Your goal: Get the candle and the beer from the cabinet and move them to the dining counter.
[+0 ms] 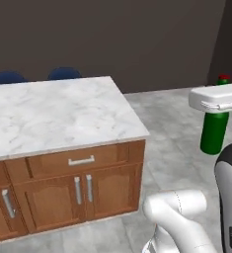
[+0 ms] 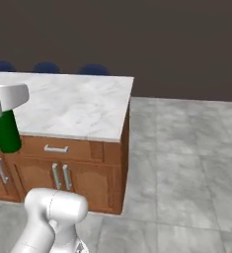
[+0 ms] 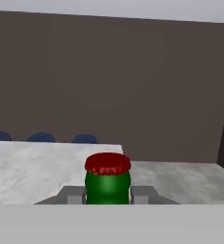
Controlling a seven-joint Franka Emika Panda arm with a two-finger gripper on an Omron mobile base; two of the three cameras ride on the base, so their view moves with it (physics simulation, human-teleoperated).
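My gripper (image 1: pixel 217 101) (image 2: pixel 3 101) (image 3: pixel 107 193) is shut on the beer (image 1: pixel 213 132) (image 2: pixel 8 132) (image 3: pixel 107 185), a dark green bottle with a red cap. It grips the bottle at the neck and holds it upright in the air. The bottle hangs over the grey floor, off the near corner of the dining counter (image 1: pixel 53 113) (image 2: pixel 73 106) (image 3: pixel 32 167), a white marble top on a wooden base. In the hand view the fingers (image 3: pixel 75 194) flank the bottle just below its cap. The candle and the cabinet are out of view.
Navy blue stools (image 1: pixel 63 73) (image 2: pixel 46 67) (image 3: pixel 42 138) line the counter's far side. The counter's wooden front has a drawer (image 1: pixel 81 160) and doors with grey handles. Grey tiled floor (image 2: pixel 186 158) spreads to the right, and a dark wall stands behind.
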